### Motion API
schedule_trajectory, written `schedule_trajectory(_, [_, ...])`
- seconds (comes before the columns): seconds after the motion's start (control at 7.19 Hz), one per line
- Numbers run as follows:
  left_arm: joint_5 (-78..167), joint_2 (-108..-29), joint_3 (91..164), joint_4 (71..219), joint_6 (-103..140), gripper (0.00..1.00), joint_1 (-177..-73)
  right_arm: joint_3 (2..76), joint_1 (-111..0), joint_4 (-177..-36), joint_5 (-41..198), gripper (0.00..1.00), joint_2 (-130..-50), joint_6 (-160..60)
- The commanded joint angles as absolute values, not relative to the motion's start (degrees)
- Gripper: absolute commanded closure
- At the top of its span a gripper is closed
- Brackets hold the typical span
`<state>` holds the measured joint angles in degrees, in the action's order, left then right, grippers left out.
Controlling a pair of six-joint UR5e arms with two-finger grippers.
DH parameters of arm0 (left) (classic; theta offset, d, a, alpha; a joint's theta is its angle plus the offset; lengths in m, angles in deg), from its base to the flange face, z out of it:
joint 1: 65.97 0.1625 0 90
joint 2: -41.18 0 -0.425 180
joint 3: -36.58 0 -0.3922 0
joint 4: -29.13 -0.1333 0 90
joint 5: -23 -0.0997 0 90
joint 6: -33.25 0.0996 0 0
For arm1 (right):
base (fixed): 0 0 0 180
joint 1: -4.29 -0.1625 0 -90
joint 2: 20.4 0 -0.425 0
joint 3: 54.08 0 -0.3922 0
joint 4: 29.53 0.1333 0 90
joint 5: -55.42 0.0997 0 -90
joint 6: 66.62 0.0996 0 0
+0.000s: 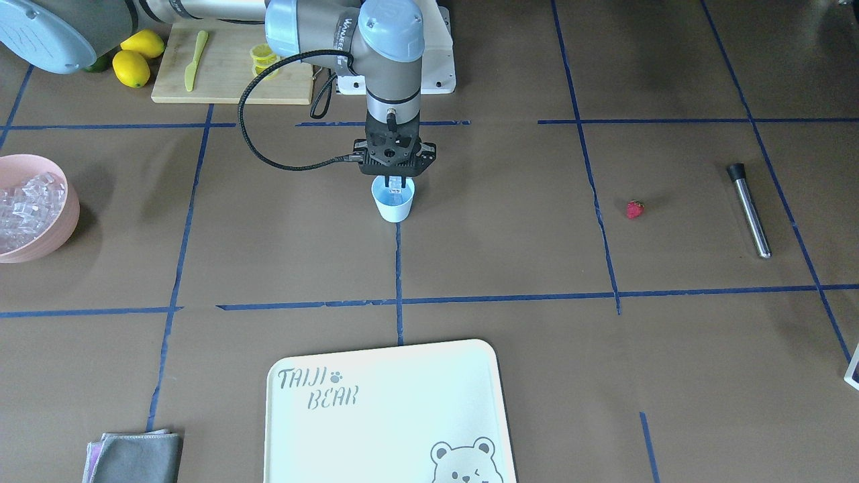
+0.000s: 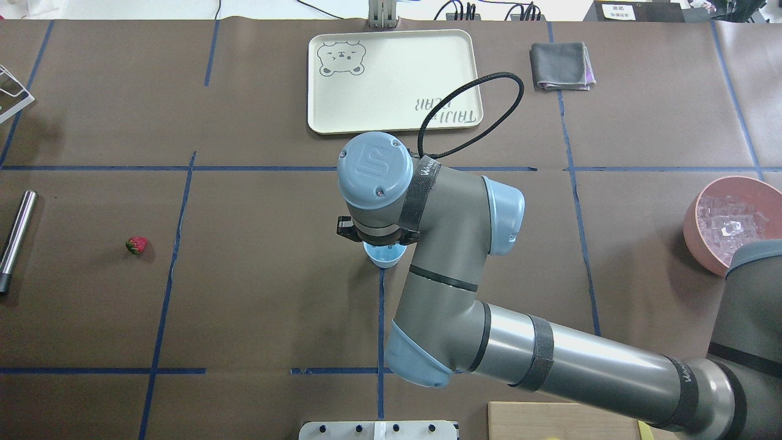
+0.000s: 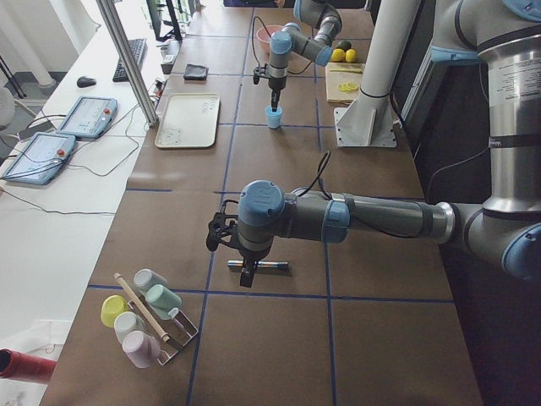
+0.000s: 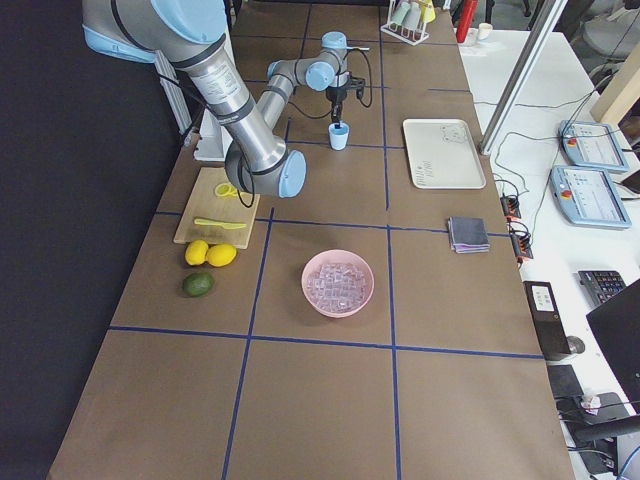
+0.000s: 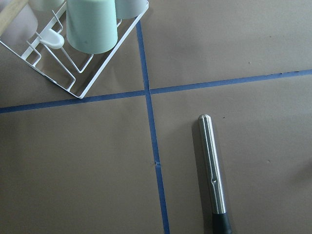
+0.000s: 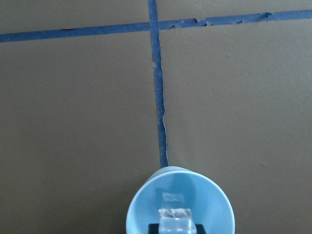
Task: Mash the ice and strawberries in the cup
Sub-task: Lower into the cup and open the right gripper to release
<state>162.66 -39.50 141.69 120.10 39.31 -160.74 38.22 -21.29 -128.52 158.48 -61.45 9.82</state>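
The pale blue cup (image 1: pixel 394 206) stands at the table's middle on a blue tape line. My right gripper (image 1: pixel 396 181) hangs straight down over its mouth, opening around a clear ice cube (image 6: pixel 175 217) just inside the rim of the cup (image 6: pixel 146 207). More ice (image 1: pixel 23 201) fills the pink bowl (image 1: pixel 67 194). The red strawberry (image 1: pixel 635 209) lies alone on the table, far from both grippers. My left gripper (image 3: pixel 245 275) shows only in the exterior left view, above a metal muddler (image 5: pixel 212 165); I cannot tell its state.
A cream bear tray (image 1: pixel 382 409) and a grey cloth (image 1: pixel 134 456) lie at the operators' side. A cutting board (image 1: pixel 228 67) with a green knife and lemons (image 1: pixel 134 60) sits by the robot's base. A wire rack of cups (image 5: pixel 92 29) stands beyond the muddler.
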Motion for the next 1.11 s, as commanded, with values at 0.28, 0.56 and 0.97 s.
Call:
schedule_trajectory(0.28, [162.75,-39.50,141.70,120.10,39.31,0.00,-160.80,39.96,-21.46,-128.93,158.52,0.01,-61.53,10.20])
schedule_trajectory(0.56, [162.66,-39.59,141.70,120.10,39.23,0.00,-160.71,42.23,-23.03,-129.28,158.78,0.01,-62.14,10.11])
schedule_trajectory(0.97, [162.66,-39.59,141.61,120.10,39.22,0.00,-160.71,63.08,-30.13,-136.66,159.13,0.01,-73.77,4.95])
